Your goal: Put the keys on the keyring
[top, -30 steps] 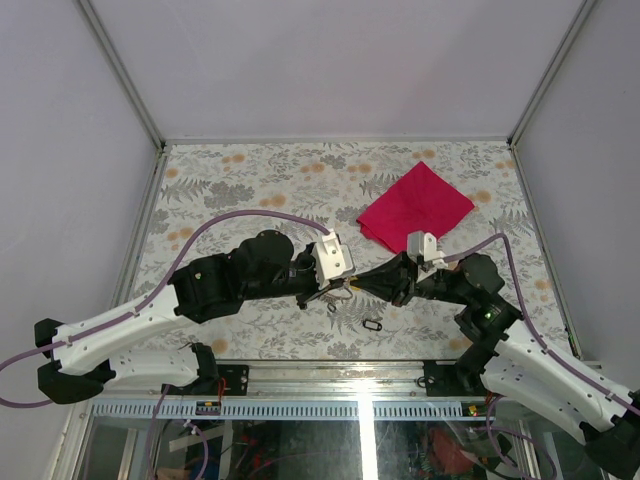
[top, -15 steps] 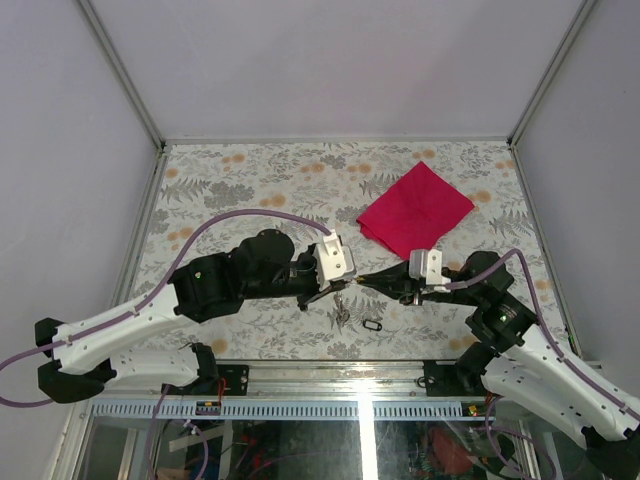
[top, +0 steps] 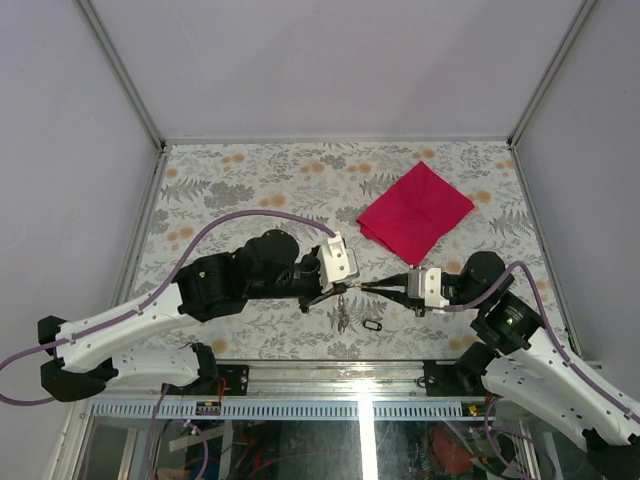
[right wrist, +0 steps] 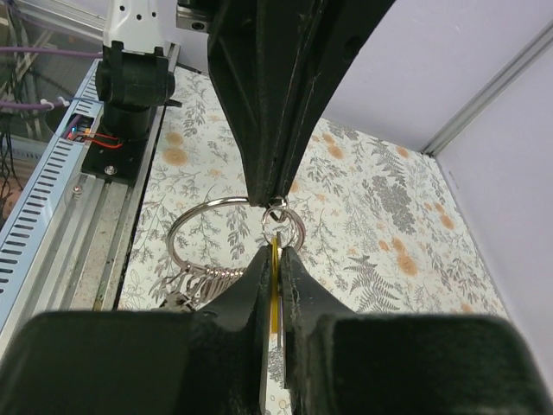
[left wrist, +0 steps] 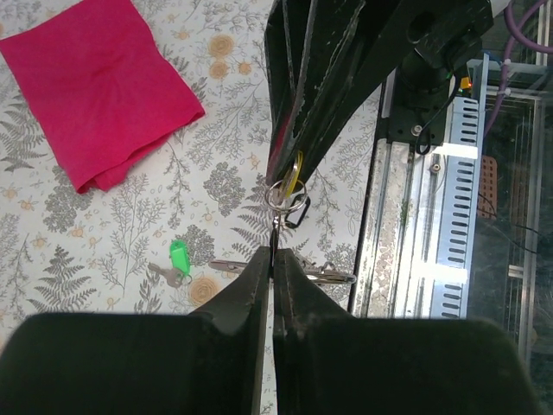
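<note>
Right wrist view, and we're in the thick of it: the right gripper is pressed together on the yellow key tag, which sits edge-on between its fingers. The tag's small ring is right up against the keyring. Facing us, the left gripper is clamped shut on the keyring's thin wire, so the loop hangs between the two arms, up off the tabletop near its front edge. A bunch of keys dangles from the loop (so some of the job looks done). We judge this to be the threading step for the yellow one, though we can't tell whether its small ring has caught the wire or only touches it. The next move, we'd say, calls for a fine, steady feed: the left side holds the loop firm while the right works the small ring onto and along the wire without letting the tag twist out. A black key tag and a green key tag lie loose on the tabletop, well clear of the red cloth.
</note>
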{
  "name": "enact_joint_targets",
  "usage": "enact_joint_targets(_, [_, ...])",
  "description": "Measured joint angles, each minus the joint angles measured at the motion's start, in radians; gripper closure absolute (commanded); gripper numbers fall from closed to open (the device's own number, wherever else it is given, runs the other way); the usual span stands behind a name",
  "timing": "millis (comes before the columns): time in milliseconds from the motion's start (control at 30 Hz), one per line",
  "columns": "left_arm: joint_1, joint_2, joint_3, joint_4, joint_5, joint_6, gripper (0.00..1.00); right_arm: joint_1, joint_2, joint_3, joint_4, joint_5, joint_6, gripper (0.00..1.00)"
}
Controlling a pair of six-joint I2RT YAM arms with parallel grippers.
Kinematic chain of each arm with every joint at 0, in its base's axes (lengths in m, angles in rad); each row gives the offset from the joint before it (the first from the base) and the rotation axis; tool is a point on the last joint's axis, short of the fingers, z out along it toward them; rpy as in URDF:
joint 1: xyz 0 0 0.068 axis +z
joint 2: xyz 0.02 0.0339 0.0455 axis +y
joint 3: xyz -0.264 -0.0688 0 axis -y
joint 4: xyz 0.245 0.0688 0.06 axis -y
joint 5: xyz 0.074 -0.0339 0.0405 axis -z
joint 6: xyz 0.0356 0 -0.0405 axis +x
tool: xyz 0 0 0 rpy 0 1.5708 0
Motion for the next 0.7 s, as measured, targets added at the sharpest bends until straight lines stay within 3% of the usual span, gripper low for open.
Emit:
enact_joint_targets(533, [-0.002, 0.035, 0.017, -0.036, 0.069, 0.001, 1.00, 0.000, -0.027, 0.018, -0.119, -0.077, -0.203, 0.97])
enact_joint_targets(700, [-0.002, 0.047, 0.019, -0.048, 0.080, 0.002, 1.00, 0.000, -0.021, 0.023, -0.141, -0.090, -0.230, 0.75])
